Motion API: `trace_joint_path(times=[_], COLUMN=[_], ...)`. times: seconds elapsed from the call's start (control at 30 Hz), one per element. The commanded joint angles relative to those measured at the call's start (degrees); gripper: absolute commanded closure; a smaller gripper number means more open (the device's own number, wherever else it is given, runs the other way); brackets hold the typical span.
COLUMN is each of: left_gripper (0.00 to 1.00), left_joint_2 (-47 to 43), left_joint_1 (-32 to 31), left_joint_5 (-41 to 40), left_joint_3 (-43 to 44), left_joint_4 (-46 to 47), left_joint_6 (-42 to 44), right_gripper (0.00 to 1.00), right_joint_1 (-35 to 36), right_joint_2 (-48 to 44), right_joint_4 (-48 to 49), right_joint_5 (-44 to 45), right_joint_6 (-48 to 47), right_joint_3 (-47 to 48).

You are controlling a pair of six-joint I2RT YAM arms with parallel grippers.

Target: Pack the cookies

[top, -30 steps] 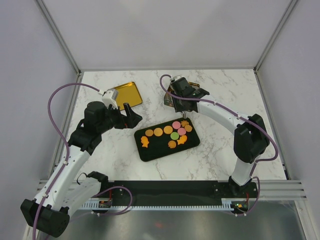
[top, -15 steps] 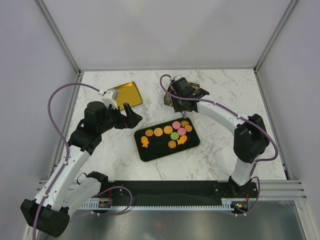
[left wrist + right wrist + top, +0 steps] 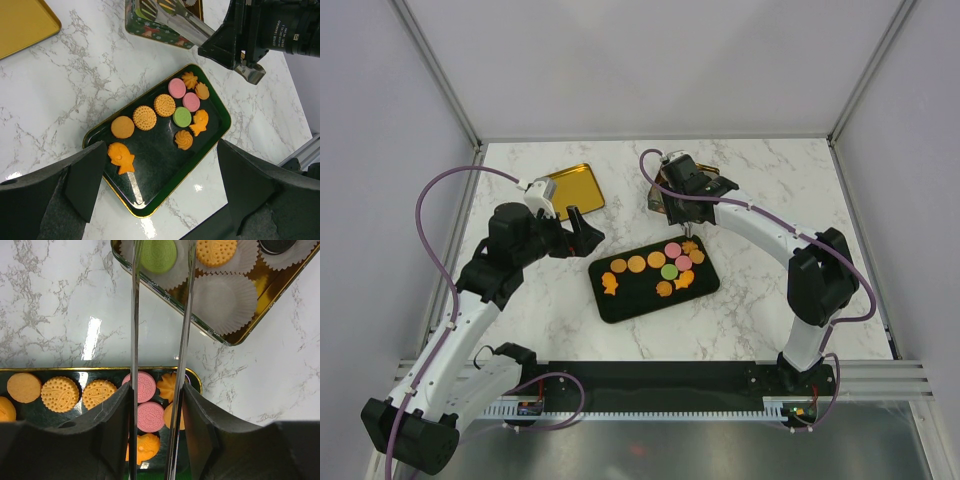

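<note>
**Nothing stirs as the tongs hang over the tin**

Neither arm nor any cookie has visibly moved since the earlier frames. The right jaws are clamped on a pair of metal tongs (image 3: 184, 315), whose two blades stand apart and reach over a decorated tin (image 3: 262, 287) on the marble counter (image 3: 770, 180); the blade tips run out of the right wrist view, so whether they grip anything cannot be told. The left jaws are spread wide, holding nothing, near the left end of a dark gold-rimmed tray (image 3: 150, 200). Most of the cookies (image 3: 164, 105) lie on that tray: orange rounds, orange swirls and two orange fish shapes, two pink rounds and one green. In the tin, a green cookie (image 3: 159, 254), an orange one and a dark one each sit in pale paper liners (image 3: 222, 302). A gold pan (image 3: 570, 188) lies at the far left, well apart from the tray.
</note>
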Motion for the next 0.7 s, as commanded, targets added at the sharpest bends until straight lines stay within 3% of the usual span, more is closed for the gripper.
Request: trace_joint_path(times=[0.0, 0.43, 0.67], left_gripper=[0.01, 0.01, 0.01], left_joint_2=[0.1, 0.1, -0.1], left_joint_1=[-0.3, -0.3, -0.3], left_joint_5=[-0.4, -0.2, -0.1], left_joint_3=[2.1, 2.1, 2.0], left_joint_4=[0.9, 0.9, 1.0], left_joint_6=[1.1, 1.1, 0.9], right_gripper=[0.49, 0.5, 0.52], right_joint_1=[-0.2, -0.6, 0.7], right_joint_2=[-1.7, -9.5, -19.3], right_joint_4=[0.9, -2.4, -4.7], right_joint_5=[-0.5, -0.2, -8.0], right_joint_6=[0.0, -0.4, -0.3], right_joint_3=[1.4, 2.0, -6.0])
